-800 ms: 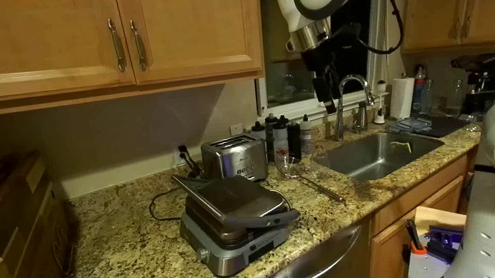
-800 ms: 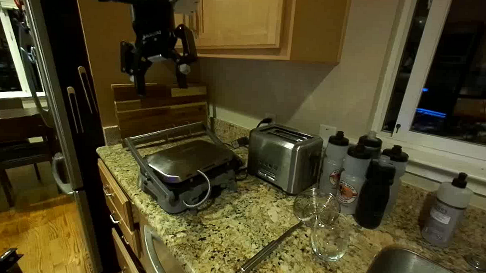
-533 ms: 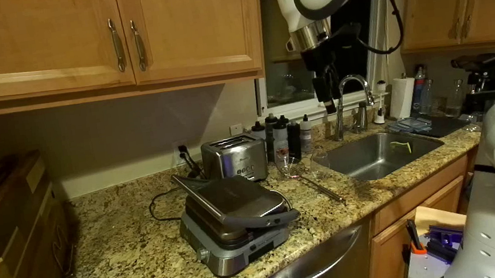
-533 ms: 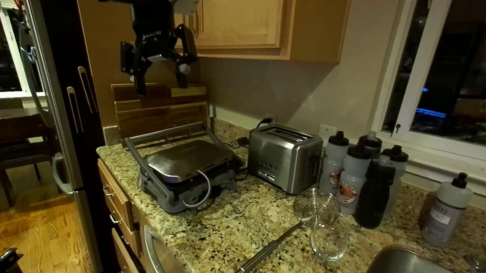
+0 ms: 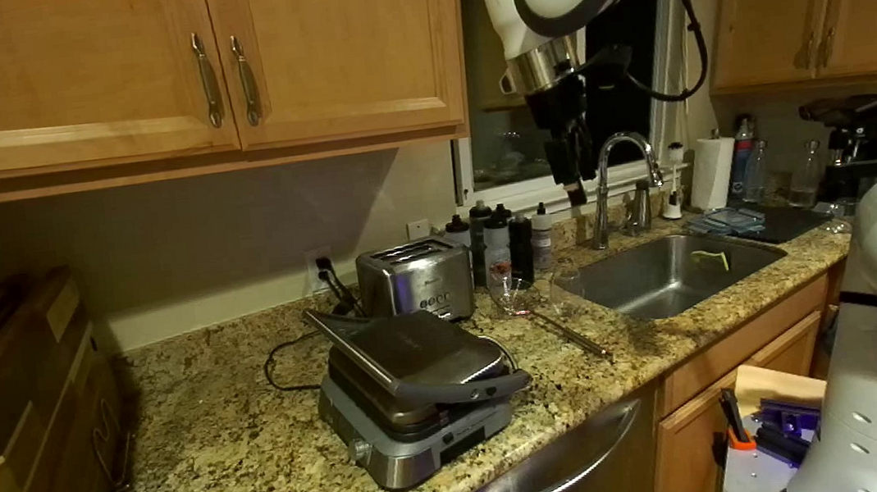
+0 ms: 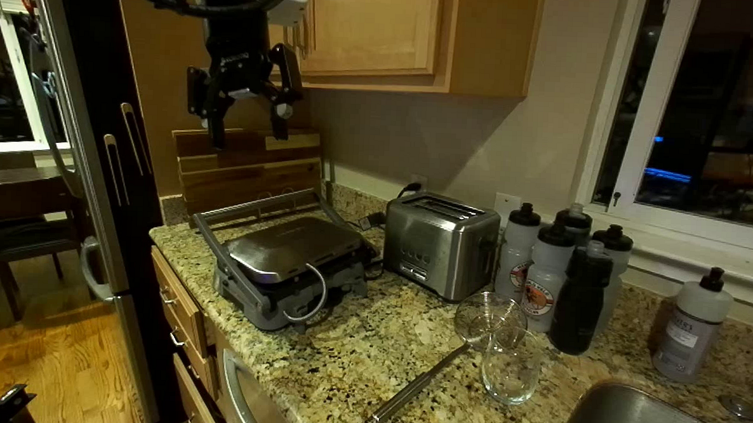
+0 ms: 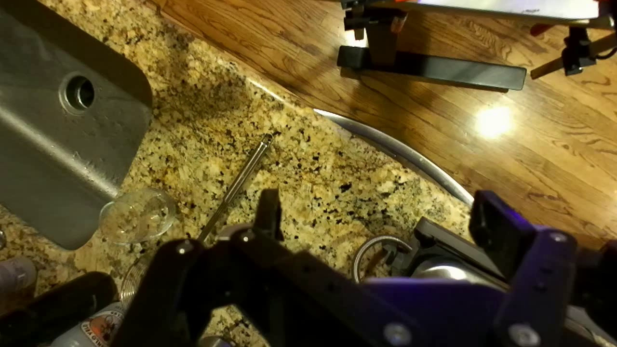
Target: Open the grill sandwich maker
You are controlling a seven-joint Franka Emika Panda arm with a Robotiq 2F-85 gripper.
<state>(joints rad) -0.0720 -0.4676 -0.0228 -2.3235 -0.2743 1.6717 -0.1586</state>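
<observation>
One grill sandwich maker [image 6: 291,271], lid [image 5: 426,350] lowered, sits on the countertop [image 5: 214,453], below and well apart from the fingers [image 6: 216,131].

The fingers stand wide apart and hold nothing. In both exterior views they hang in the air, higher than the grill sandwich maker, which rests near the chrome toaster [image 6: 438,246]. In the wrist view only part of it shows, beyond the gap between the fingers, nearer to one of them in the picture and partly covered, with a grey loop [image 7: 383,239] at its side. That view alone shows the drain [image 7: 79,91] in the floor of the sink [image 7: 115,120]. The dial [image 5: 360,451] on the grill sandwich maker's front shows in an exterior view alone, and so does a dark chair [image 6: 26,237].
</observation>
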